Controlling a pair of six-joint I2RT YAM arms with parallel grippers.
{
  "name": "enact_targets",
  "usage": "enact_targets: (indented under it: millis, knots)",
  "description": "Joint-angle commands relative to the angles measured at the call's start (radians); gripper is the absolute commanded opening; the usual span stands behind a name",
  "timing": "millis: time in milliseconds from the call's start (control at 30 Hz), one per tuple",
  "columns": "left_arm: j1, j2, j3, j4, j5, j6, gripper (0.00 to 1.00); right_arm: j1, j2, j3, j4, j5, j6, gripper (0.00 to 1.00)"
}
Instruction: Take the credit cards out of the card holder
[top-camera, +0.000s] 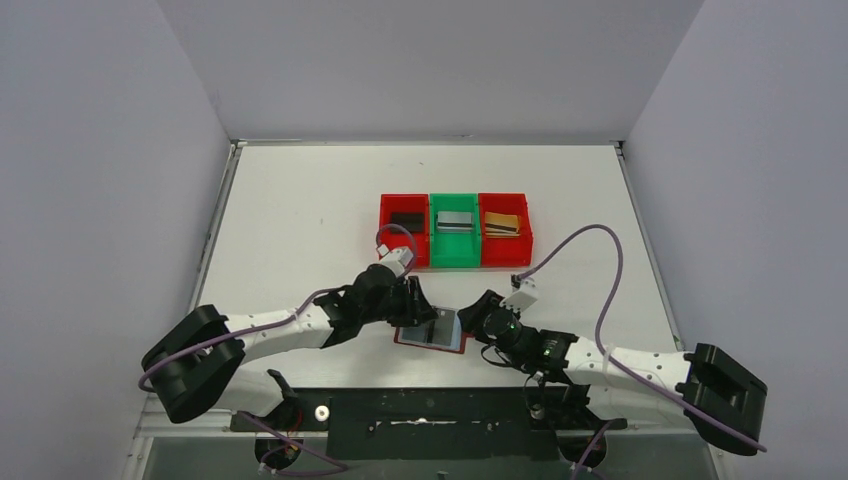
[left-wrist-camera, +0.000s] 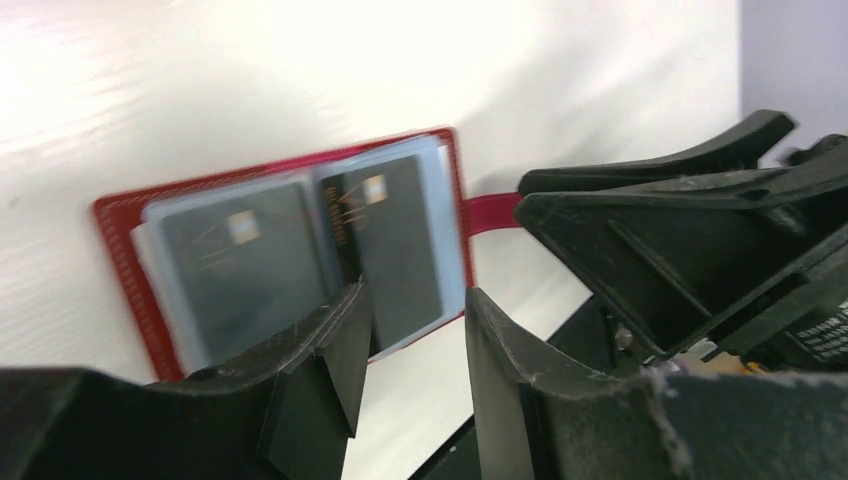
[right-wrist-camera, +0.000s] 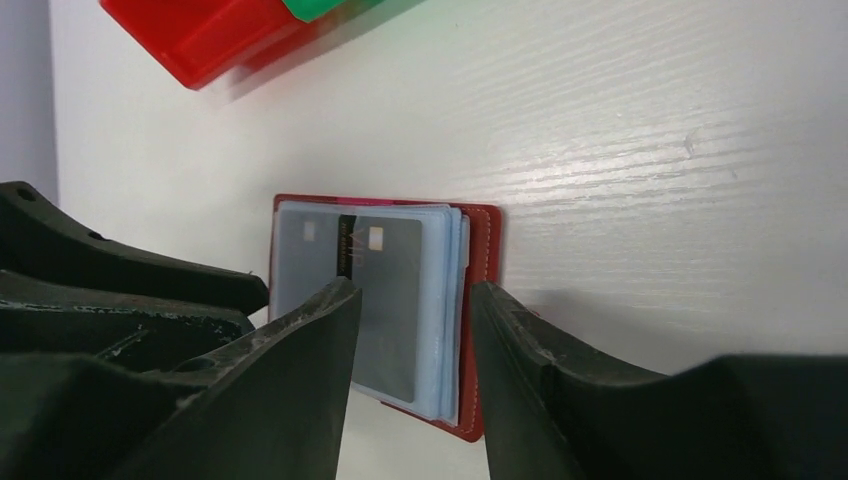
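The card holder (top-camera: 432, 331) lies open on the table (top-camera: 300, 220), in the lower centre of the top view, between the two arms. The left end effector (top-camera: 418, 303) stands at its upper left edge and the right end effector (top-camera: 480, 318) at its right edge. Both have the fingers moderately apart and hold nothing. I cannot tell whether any finger touches the holder.

In the left wrist view, two dark credit cards (left-wrist-camera: 250, 265) sit inside the clear sleeves (left-wrist-camera: 445, 225). The bins (top-camera: 455, 262) in the upper centre contain cards.

I judge the step in hand is to pull one card out of its sleeve. To do it well, one end effector should press the holder flat so that it does not slide. The other should take only the free edge of the card, not the sleeve, and draw it straight along the sleeve opening.
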Motion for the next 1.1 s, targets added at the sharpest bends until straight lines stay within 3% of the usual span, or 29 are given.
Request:
enact_targets:
  millis: [0,167,300,467,667,1067]
  knots:
    - [0.021,-0.055,-0.036,-0.045,-0.071,-0.009,0.39,0.009,0.091,0.071,0.068,-0.031,-0.053,0.42]
    - [0.047,-0.177,-0.103,-0.037,-0.122,-0.027,0.47,0.014,0.203,0.126,0.084,-0.088,-0.064,0.38]
    - [0.074,-0.207,-0.118,-0.007,-0.052,0.000,0.50,0.028,0.295,0.181,0.069,-0.109,-0.070,0.30]
    - [0.075,-0.162,-0.094,0.009,0.011,0.020,0.51,0.049,0.361,0.229,-0.019,-0.066,-0.026,0.23]
    - [0.071,-0.102,-0.083,0.062,0.070,0.018,0.51,0.066,0.358,0.237,-0.114,-0.014,0.013,0.21]
    - [0.058,0.007,-0.042,0.102,0.125,0.021,0.51,0.056,0.405,0.143,-0.039,-0.048,0.071,0.21]
